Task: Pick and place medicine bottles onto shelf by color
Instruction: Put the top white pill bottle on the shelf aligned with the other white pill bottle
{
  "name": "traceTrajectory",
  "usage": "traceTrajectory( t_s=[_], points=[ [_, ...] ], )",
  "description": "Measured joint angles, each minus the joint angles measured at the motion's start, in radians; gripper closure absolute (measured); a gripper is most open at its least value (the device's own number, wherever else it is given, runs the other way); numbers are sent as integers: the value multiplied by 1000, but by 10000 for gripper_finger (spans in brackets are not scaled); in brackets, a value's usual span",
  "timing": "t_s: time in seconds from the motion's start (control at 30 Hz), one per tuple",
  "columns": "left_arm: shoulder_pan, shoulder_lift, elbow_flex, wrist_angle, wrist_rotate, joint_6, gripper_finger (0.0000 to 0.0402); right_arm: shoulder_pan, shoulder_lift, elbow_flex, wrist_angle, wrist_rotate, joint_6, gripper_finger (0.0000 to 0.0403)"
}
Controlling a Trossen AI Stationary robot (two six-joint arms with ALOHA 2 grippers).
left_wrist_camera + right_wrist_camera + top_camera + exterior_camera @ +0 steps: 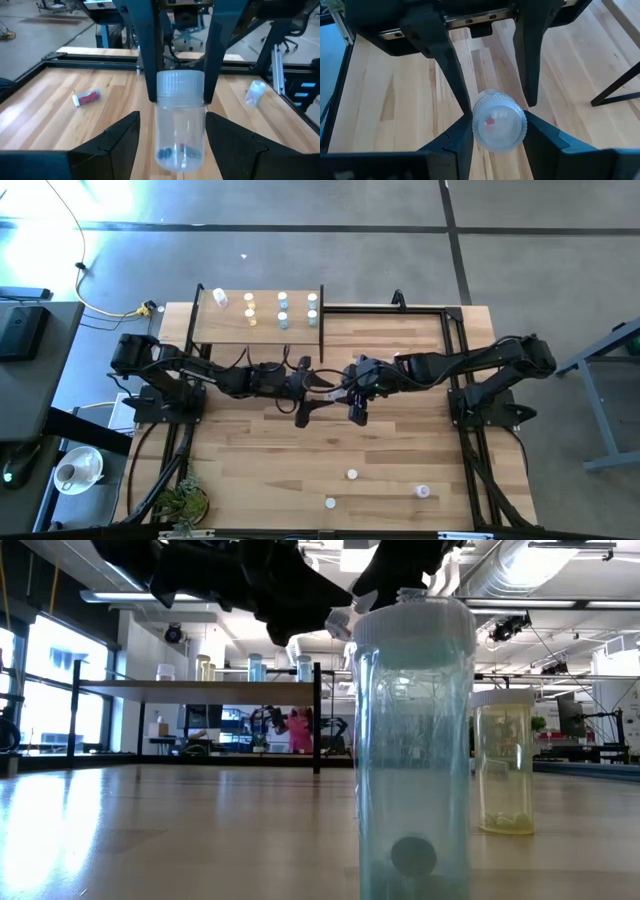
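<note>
several small pale-capped medicine bottles (282,311) already stand on the light-wood shelf (232,326); three more lie on the wooden worktop (400,450); my right jaws (498,125) clamp a clear bottle (180,120) mid-worktop, held between my left jaws (172,132), which are spread apart.

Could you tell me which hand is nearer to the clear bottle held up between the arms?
Right: the right hand grips the bottle; the open left hand flanks it.
</note>
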Motion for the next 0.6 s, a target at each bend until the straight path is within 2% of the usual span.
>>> traceTrajectory(
  t_s=[0.43,0.6],
  points=[
    [0,-1,1,-31,-2,0,189,0,0,0,16,0,-1,270],
    [0,-1,1,-34,0,0,217,0,0,0,16,1,-1,270]
  ],
)
